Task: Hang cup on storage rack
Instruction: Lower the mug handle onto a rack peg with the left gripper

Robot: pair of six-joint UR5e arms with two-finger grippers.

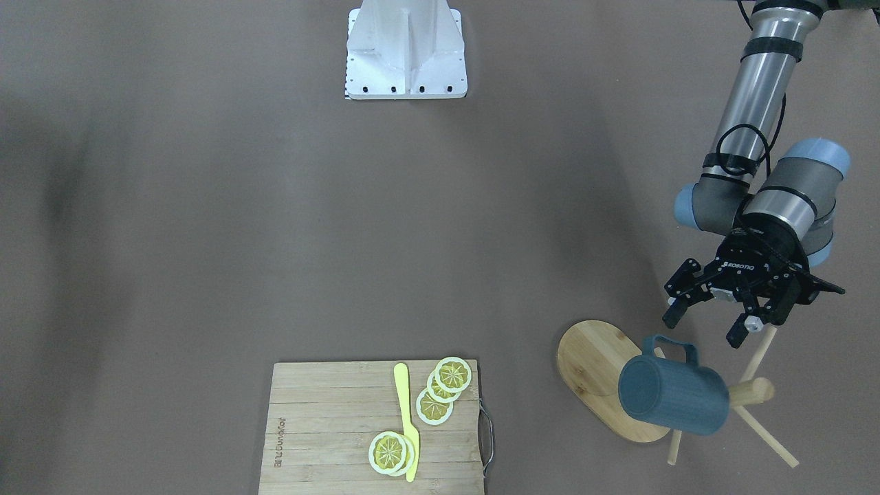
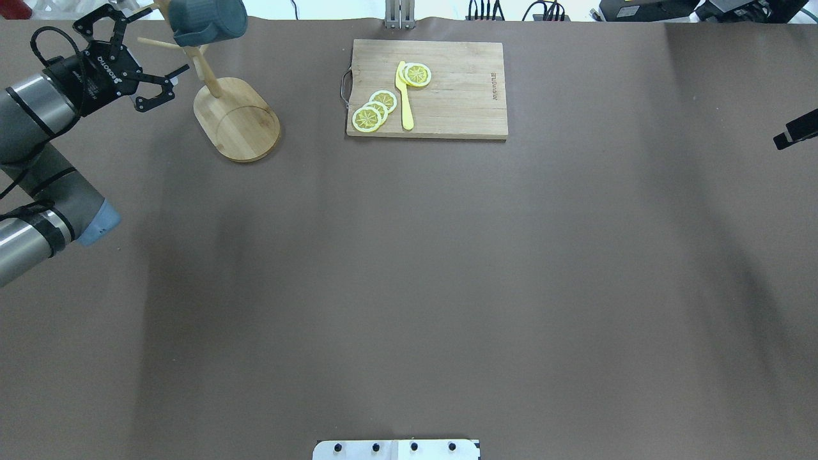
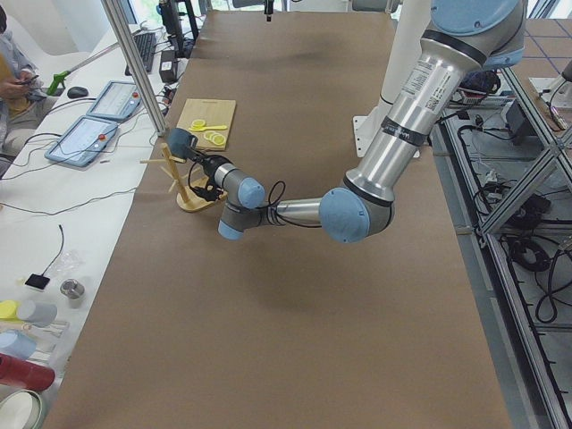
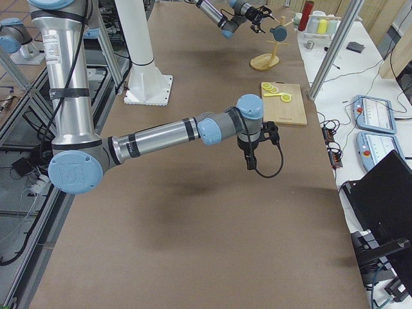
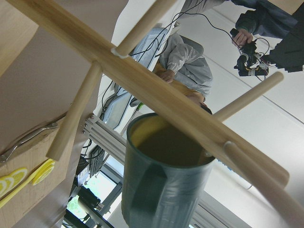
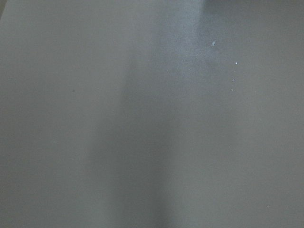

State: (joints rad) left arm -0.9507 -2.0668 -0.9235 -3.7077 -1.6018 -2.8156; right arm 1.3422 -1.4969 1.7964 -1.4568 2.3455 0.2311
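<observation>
The ribbed dark teal-blue mug (image 1: 674, 397) hangs on the light bamboo mug tree (image 1: 591, 357), just beyond the left gripper (image 1: 702, 328). Its long axis lies nearly level: flat bottom away from the round post (image 1: 753, 390), yellow-lined mouth toward it, loop handle facing the gripper. The left fingers are spread wide and empty. The right gripper (image 4: 250, 161) is wide open too.

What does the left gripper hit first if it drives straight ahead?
Probably the storage rack: in the wrist view its post and pegs cross directly ahead of the open left gripper, with the cup hanging just behind. Depth is unclear.
</observation>
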